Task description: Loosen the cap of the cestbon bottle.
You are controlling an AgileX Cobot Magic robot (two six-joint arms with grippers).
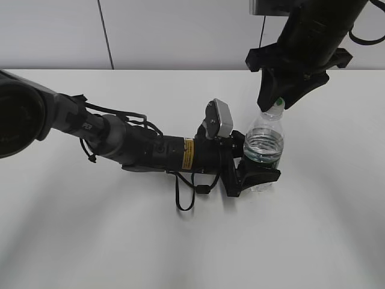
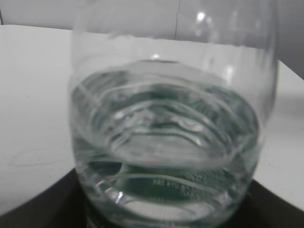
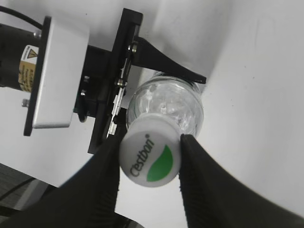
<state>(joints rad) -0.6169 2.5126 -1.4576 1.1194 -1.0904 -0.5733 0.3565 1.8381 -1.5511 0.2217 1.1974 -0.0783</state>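
The cestbon bottle (image 1: pixel 263 144) stands upright on the white table, clear and ribbed, with water in it. My left gripper (image 1: pixel 255 174) is shut on its lower body. The bottle (image 2: pixel 166 142) fills the left wrist view; its dark green label shows low down. The white cap (image 3: pixel 150 158) with a green half-moon mark and "cestbon" print sits on the bottle's neck. My right gripper (image 3: pixel 149 154) comes down from above and is shut on the cap, one black finger on each side. In the exterior view the cap (image 1: pixel 277 106) shows just under the right gripper (image 1: pixel 278 99).
The white table (image 1: pixel 180 241) spreads around the bottle. The left arm (image 1: pixel 120 141) lies low across the table from the left, with a loose black cable (image 1: pixel 183 195) beside it. A white wall stands behind the table.
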